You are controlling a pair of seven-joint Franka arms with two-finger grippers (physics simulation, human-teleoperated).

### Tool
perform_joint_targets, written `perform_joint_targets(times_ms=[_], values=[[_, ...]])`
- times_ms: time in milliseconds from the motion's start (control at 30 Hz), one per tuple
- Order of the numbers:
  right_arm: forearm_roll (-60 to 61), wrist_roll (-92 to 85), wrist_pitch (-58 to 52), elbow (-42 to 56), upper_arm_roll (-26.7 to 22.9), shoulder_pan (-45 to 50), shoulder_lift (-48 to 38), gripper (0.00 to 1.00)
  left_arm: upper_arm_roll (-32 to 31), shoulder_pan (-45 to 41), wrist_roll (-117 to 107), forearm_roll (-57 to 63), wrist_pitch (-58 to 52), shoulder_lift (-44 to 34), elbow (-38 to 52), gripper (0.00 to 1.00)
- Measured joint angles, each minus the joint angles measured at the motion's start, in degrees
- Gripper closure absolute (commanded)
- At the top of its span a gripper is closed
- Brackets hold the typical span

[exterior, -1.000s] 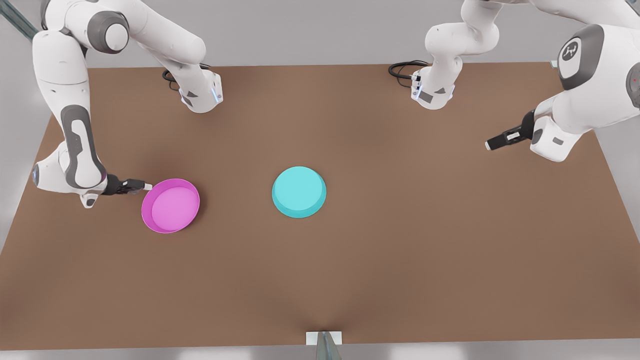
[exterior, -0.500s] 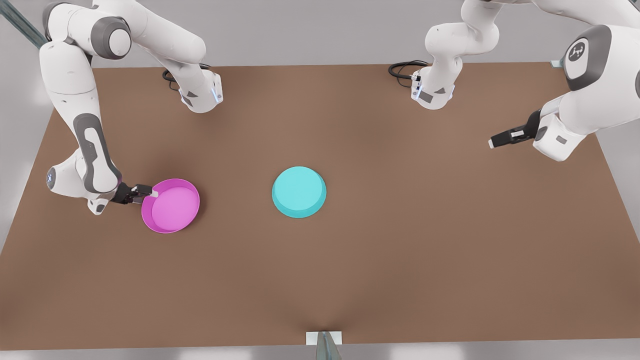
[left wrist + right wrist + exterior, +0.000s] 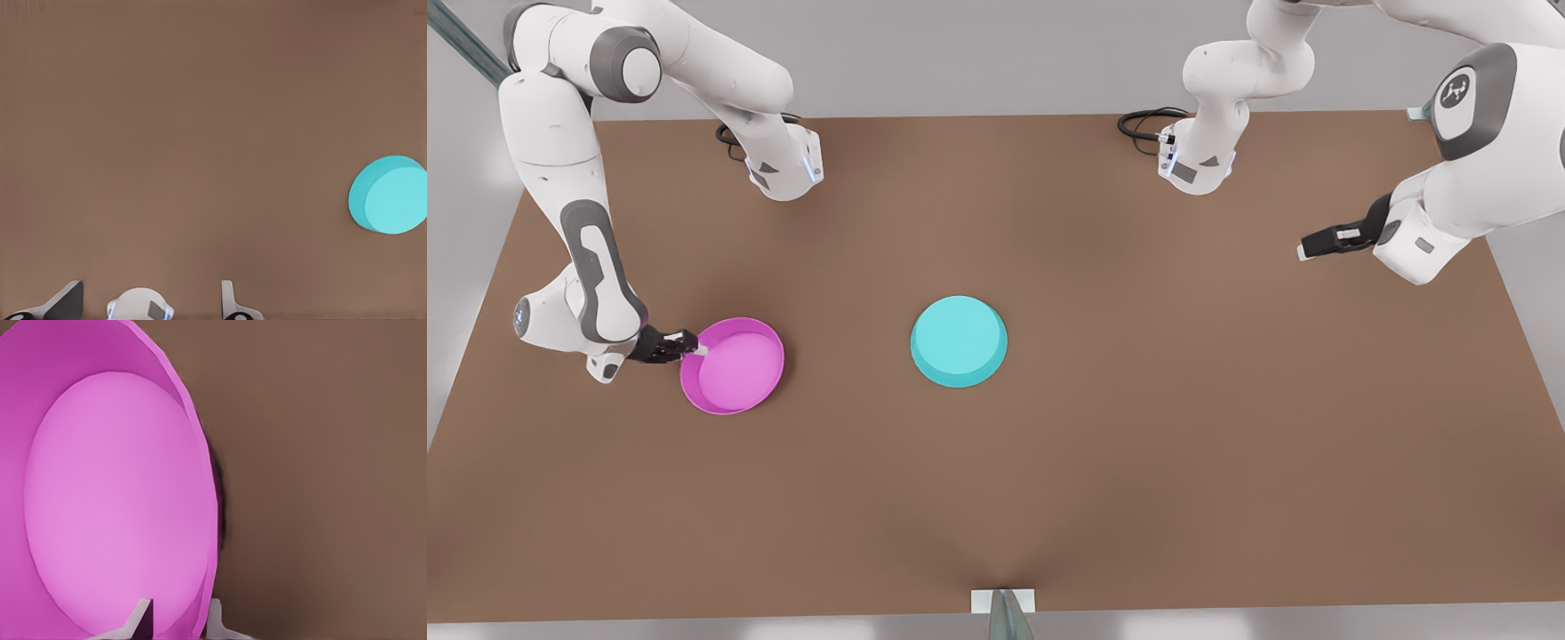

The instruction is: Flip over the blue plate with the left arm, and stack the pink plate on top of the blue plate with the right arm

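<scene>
Across most of the front view stretches a plain brown worktop [image 3: 1138, 427], matte and bare, with pale grey walls around its edges. Near the frame's centre sits the blue plate [image 3: 959, 341], upside down with its flat base up. At the left of the frame lies the pink plate [image 3: 733, 365], open side up, showing its lighter inside. The right gripper [image 3: 690, 346] is at the pink plate's left rim, one finger inside the rim and one outside, closed on it. At the upper right of the frame the left gripper [image 3: 1307, 249] hangs above the worktop, well apart from both plates; its fingers are open. A small white bracket [image 3: 1003, 601] sits at the worktop's lower edge.
</scene>
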Motion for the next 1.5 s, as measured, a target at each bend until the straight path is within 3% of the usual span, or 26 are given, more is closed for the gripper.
perform_joint_targets(times_ms=[67,133,600,800,1200,1500], values=[[0.08,-0.25,-0.09,0.10,0.01,-0.01,0.08,0.72,0.02,0.03,0.37,-0.02,0.03,0.04,0.00,0.00],[0.23,-0.55,-0.23,0.13,0.01,-0.01,0.10,0.79,0.02,0.05,0.71,-0.04,0.07,0.07,0.00,0.00],[1.22,-1.47,-2.93,1.74,1.38,-0.03,-2.42,0.79,0.11,0.00,2.25,-0.10,0.03,-0.26,0.04,0.00],[8.13,-0.03,-7.48,2.09,9.78,0.43,-5.52,0.79,0.77,-0.07,3.48,-0.12,0.10,-0.10,0.08,0.00],[23.92,15.27,-7.89,2.52,11.65,28.62,-8.25,0.79,0.72,0.00,5.40,0.02,0.27,0.24,0.09,0.00],[25.04,33.45,1.53,1.52,11.02,36.48,-5.45,0.79,0.72,-0.07,6.14,0.11,0.06,0.87,1.79,0.00]])
